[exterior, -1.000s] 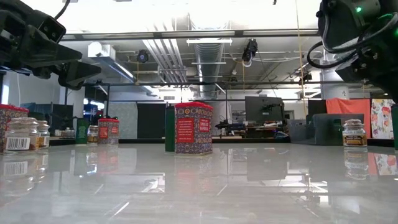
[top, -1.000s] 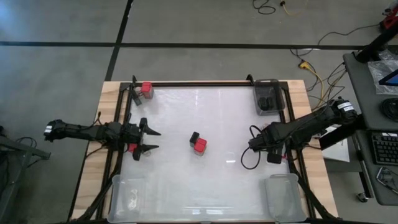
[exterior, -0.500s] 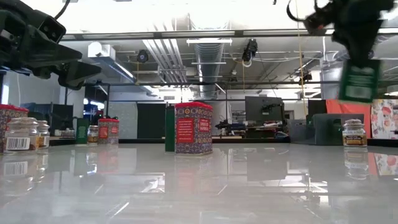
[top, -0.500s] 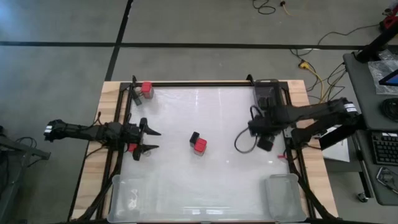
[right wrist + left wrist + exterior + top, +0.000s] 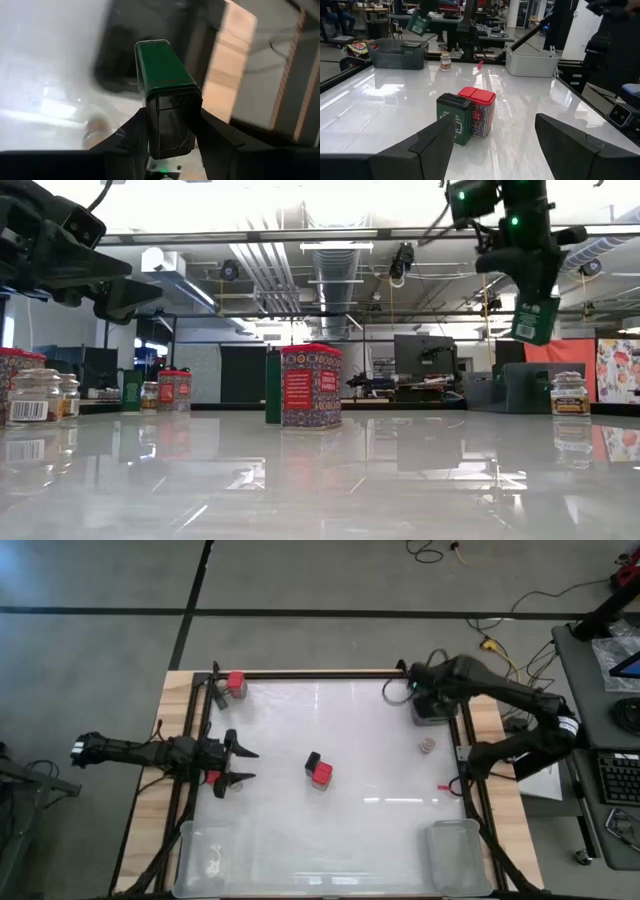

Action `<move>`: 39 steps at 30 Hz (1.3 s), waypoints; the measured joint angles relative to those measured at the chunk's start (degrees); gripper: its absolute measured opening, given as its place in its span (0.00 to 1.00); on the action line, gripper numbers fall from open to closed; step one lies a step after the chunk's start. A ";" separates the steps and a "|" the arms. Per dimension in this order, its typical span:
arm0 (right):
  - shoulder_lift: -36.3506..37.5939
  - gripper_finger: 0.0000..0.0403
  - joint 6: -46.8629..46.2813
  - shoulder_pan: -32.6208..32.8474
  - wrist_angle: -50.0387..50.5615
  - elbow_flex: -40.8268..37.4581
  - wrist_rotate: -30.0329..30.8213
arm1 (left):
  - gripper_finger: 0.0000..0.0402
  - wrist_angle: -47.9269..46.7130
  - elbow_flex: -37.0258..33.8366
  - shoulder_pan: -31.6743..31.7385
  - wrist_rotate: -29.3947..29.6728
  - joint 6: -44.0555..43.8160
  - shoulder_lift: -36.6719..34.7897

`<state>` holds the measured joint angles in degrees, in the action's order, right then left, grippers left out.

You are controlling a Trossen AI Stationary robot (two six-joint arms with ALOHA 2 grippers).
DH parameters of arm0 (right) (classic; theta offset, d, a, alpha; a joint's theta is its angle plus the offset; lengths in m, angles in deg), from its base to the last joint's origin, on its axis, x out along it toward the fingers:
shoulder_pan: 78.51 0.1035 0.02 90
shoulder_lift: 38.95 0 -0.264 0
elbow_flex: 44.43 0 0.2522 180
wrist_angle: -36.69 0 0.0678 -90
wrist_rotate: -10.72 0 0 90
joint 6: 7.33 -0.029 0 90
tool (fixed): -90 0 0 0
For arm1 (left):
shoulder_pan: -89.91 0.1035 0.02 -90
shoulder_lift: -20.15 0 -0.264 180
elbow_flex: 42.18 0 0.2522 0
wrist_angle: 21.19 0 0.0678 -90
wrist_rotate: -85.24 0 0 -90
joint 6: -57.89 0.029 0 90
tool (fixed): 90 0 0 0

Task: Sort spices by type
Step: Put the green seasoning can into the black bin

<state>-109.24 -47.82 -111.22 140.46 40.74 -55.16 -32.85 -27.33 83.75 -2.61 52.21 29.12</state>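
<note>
Green rectangular spice tin (image 5: 167,75) held in the air, pinched at its dark lid end between the right gripper's (image 5: 170,131) two fingers; in the low view the tin (image 5: 536,319) hangs tilted below the gripper, clear of the tabletop. From above, the right gripper (image 5: 424,700) sits over the dark grey bin (image 5: 434,716) at the far right corner of the white table (image 5: 360,780). Just beside that bin, toward the table's middle, a small round tan-lidded jar (image 5: 427,746) stands alone. Near the table's centre, well apart from the bin, a dark green tin (image 5: 454,119) and a red-topped patterned tin (image 5: 479,112) stand upright and touching, side by side. Another red-topped tin (image 5: 235,684) at the far left corner, across the table from the bin. Left gripper (image 5: 240,766) hovers at the table's left edge, fingers spread apart and holding nothing, aimed toward the central pair; a bit of red shows beneath it, cannot tell what. Two clear plastic bins at the near corners: left one (image 5: 205,858), right one (image 5: 462,856).
</note>
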 joint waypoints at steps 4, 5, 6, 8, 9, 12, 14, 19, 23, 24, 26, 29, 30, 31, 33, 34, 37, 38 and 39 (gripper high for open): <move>-0.01 0.33 1.47 -7.75 -0.58 -0.32 0.01 | 0.64 0.01 0.00 -0.01 -0.01 0.01 -0.02; -0.01 0.33 1.89 -8.81 -0.82 -0.32 0.02 | 0.64 0.01 -0.01 -0.01 -0.02 0.01 0.00; -0.01 0.32 2.50 -9.59 -1.01 -0.32 0.00 | 0.64 0.01 0.00 0.01 0.00 0.00 0.00; -0.01 0.32 3.70 -10.83 -1.43 -0.33 -0.16 | 0.64 0.02 0.01 0.00 -0.01 -0.01 0.00; -0.01 0.32 4.00 -11.39 -1.78 -0.39 -0.41 | 0.64 0.00 -0.01 0.00 0.00 0.01 0.00; -0.03 0.33 4.68 -13.39 -3.64 -1.00 -0.88 | 0.64 0.02 0.02 0.00 -0.01 0.01 0.00; -0.05 0.34 5.45 -15.46 -5.37 -1.34 -3.14 | 0.64 0.01 0.02 0.01 -0.01 0.01 0.00; -0.05 0.33 7.21 -19.87 -8.68 -2.34 -8.02 | 0.64 0.00 0.02 -0.01 -0.02 0.00 0.00; -0.05 0.32 7.57 -22.08 -8.35 -4.41 -8.09 | 0.64 0.01 0.02 0.01 0.00 0.01 0.00; -0.05 0.32 7.59 -22.56 -8.38 -5.06 -8.09 | 0.64 0.02 0.00 -0.01 0.01 0.01 0.00; -0.05 0.33 7.63 -23.10 -9.00 -6.54 -8.07 | 0.64 0.01 0.02 0.00 0.00 0.01 0.00; -0.07 0.33 7.68 -23.14 -12.12 -8.98 -8.64 | 0.64 0.02 0.02 0.01 -0.01 0.01 0.00; -0.07 0.33 7.95 -23.14 -13.42 -9.70 -9.55 | 0.64 -0.01 0.00 -0.01 0.01 0.00 0.00; -0.13 0.33 8.26 -23.12 -14.80 -10.33 -10.35 | 0.64 -0.01 0.01 -0.01 -0.01 0.01 0.00; -0.68 0.33 8.57 -23.19 -16.54 -11.05 -11.03 | 0.64 0.02 0.02 0.01 -0.01 0.01 0.00; -1.17 0.33 8.59 -23.53 -16.59 -11.21 -10.93 | 0.64 0.00 0.01 0.01 0.01 0.01 0.00; -2.65 0.32 8.57 -25.18 -16.69 -11.47 -10.62 | 0.64 0.02 0.00 0.00 -0.02 0.01 0.00; -3.09 0.32 8.57 -25.43 -17.09 -11.49 -10.41 | 0.64 -0.01 0.01 0.01 0.01 0.01 0.00; -3.57 0.33 8.59 -25.52 -17.41 -11.49 -10.37 | 0.64 -0.01 0.02 -0.01 0.01 0.01 0.00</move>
<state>-112.81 -39.23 -136.74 123.05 29.25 -65.53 -32.86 -27.31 83.74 -2.61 52.21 29.12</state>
